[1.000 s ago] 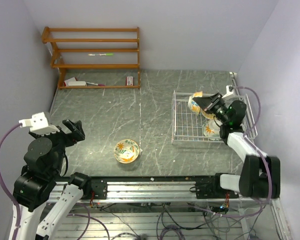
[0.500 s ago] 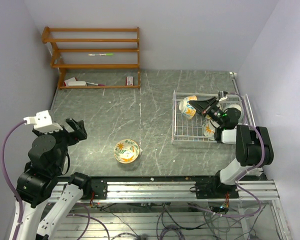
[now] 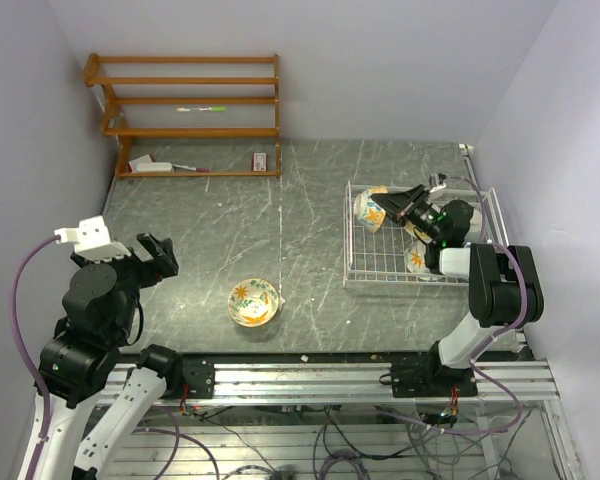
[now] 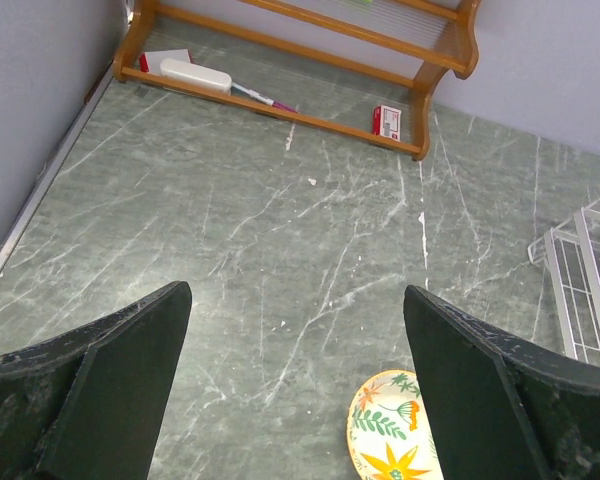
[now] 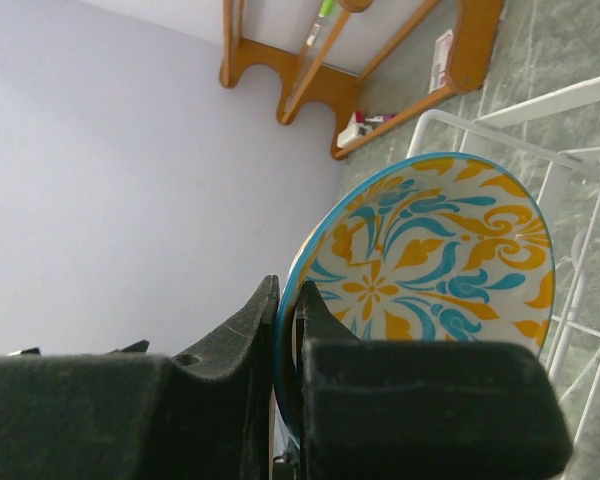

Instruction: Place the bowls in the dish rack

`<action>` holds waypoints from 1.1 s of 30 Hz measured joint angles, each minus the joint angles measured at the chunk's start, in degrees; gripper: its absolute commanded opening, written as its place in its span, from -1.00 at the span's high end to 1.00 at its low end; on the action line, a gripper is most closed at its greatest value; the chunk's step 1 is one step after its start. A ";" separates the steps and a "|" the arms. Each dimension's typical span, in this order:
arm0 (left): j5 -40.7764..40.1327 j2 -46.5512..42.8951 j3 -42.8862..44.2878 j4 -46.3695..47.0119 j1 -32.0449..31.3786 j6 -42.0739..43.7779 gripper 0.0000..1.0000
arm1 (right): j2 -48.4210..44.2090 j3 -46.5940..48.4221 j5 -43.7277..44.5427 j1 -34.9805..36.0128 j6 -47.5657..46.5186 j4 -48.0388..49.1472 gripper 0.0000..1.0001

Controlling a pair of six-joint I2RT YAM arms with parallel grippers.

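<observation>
Nearest, the left gripper (image 4: 295,300) hung wide open and empty over the desk (image 3: 300,200), having barely moved in the last second. Just beyond it, a cream floral bowl (image 3: 254,301) sat on the desk, well apart from the dish rack (image 3: 365,272). A second bowl (image 3: 417,260) lay in the rack, partly hidden by the right arm. Farther back, the right gripper (image 5: 288,300) was pinched on the rim of the blue-yellow bowl (image 5: 430,260), which it had carried left to the rack's far-left corner. Release there looked close. One bowl remained to fetch.
</observation>
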 measured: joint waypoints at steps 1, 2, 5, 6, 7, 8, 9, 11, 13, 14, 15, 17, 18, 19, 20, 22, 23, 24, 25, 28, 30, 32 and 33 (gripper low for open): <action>-0.02 0.00 0.00 0.04 0.00 0.00 -0.97 | 0.00 0.81 0.63 0.55 -0.94 -2.21 0.99; -0.02 -0.02 0.00 0.09 0.00 0.02 -0.97 | 0.00 1.38 1.11 1.05 -1.53 -4.02 0.99; -0.04 -0.02 0.00 0.11 0.00 0.04 -0.97 | 0.07 1.99 2.54 2.19 -2.32 -7.39 0.99; -0.04 -0.02 0.00 0.11 0.00 0.07 -0.97 | 0.46 1.99 2.75 2.45 -2.05 -7.50 0.99; -0.04 -0.02 0.00 0.11 0.00 0.09 -0.97 | 1.18 1.99 2.80 2.67 -1.46 -7.10 0.99; -0.04 -0.02 0.00 0.11 0.00 0.09 -0.97 | 2.01 1.99 2.86 2.80 -0.83 -6.64 0.99; -0.04 -0.02 0.00 0.11 0.00 0.11 -0.97 | 3.37 1.99 2.89 2.89 0.04 -5.66 0.98; -0.07 -0.02 0.00 0.09 0.00 0.11 -0.97 | 6.40 1.99 3.30 2.97 1.90 -4.22 0.97; -0.07 -0.02 0.00 0.09 0.00 0.13 -0.97 | 7.93 2.08 3.43 2.80 3.85 -1.70 0.96; -0.09 -0.02 0.00 0.09 0.00 0.17 -0.97 | 8.09 2.03 3.74 2.82 4.24 -1.29 0.94; -0.09 -0.02 0.00 0.09 0.00 0.26 -0.97 | 8.22 2.03 3.87 2.82 4.42 -1.09 0.89; -0.09 -0.04 0.00 0.09 0.00 0.28 -0.97 | 8.22 2.03 4.33 2.82 4.33 -1.38 0.74; -0.09 -0.09 0.00 0.09 0.00 0.31 -0.97 | 8.04 2.05 4.61 2.86 4.20 -1.84 0.64; -0.09 -0.11 0.00 0.11 0.00 0.31 -0.97 | 7.52 2.08 5.05 2.89 3.93 -2.82 0.54; -0.09 -0.13 0.00 0.11 0.00 0.31 -0.97 | 6.75 2.08 5.49 3.04 3.19 -4.15 0.44; -0.09 -0.13 0.00 0.11 0.00 0.31 -0.97 | 5.09 2.10 6.49 3.13 1.07 -8.11 0.29; -0.09 -0.13 0.00 0.09 0.00 0.31 -0.97 | 4.22 2.12 7.17 3.19 -0.17 -10.36 0.23; -0.09 -0.13 0.00 0.09 0.00 0.31 -0.97 | 3.19 2.14 7.85 3.19 -1.55 -12.85 0.18; -0.09 -0.13 0.00 0.09 0.00 0.31 -0.97 | 2.10 2.19 8.55 3.19 -2.84 -15.19 0.17; -0.11 -0.15 0.00 0.11 0.00 0.31 -0.97 | -0.74 2.49 10.75 3.19 -6.38 -20.85 0.16; -0.09 -0.22 0.00 0.09 0.00 0.28 -0.97 | -2.08 2.73 11.80 3.21 -8.28 -23.74 0.15; -0.09 -0.35 0.00 0.09 0.00 0.28 -0.97 | -2.84 2.89 12.74 3.21 -9.62 -25.59 0.14; -0.11 -0.42 0.00 0.09 0.00 0.28 -0.97 | -3.13 3.02 13.09 3.21 -10.16 -26.27 0.14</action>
